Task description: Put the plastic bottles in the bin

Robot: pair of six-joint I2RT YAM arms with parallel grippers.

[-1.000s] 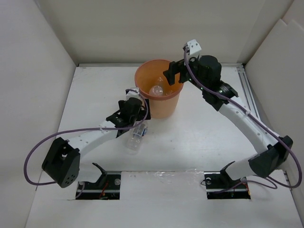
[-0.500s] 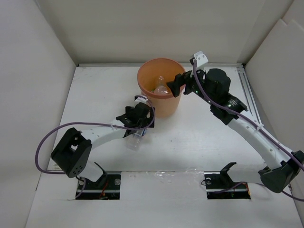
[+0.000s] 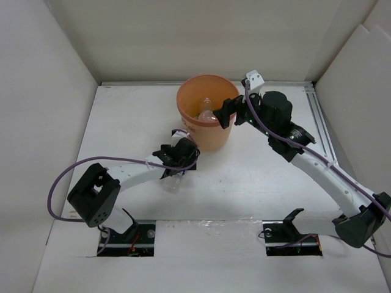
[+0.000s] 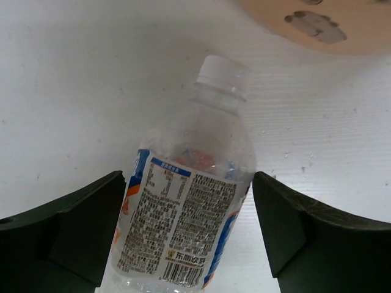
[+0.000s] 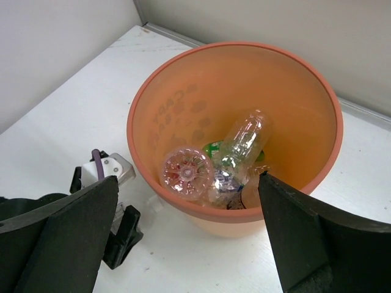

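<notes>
A clear plastic bottle (image 4: 186, 201) with a white cap and a blue-and-white label lies on the white table, cap toward the bin. My left gripper (image 4: 189, 235) is open, one finger on each side of the bottle's body; it also shows in the top view (image 3: 175, 170) over the bottle (image 3: 172, 183). The orange-tan bin (image 3: 208, 131) stands upright behind it. Inside the bin (image 5: 183, 91) lie several bottles: a clear one base-up (image 5: 186, 173), a clear one leaning (image 5: 244, 137), and a green one (image 5: 213, 148). My right gripper (image 3: 227, 113) is open and empty by the bin's right rim.
White walls enclose the table on the left, back and right. A metal rail (image 3: 317, 113) runs along the right side. The left arm's purple cable (image 3: 58, 183) loops out to the left. The arm bases sit at the near edge.
My left gripper moved down over the lying bottle. My right gripper drew back from above the bin to its right rim.
</notes>
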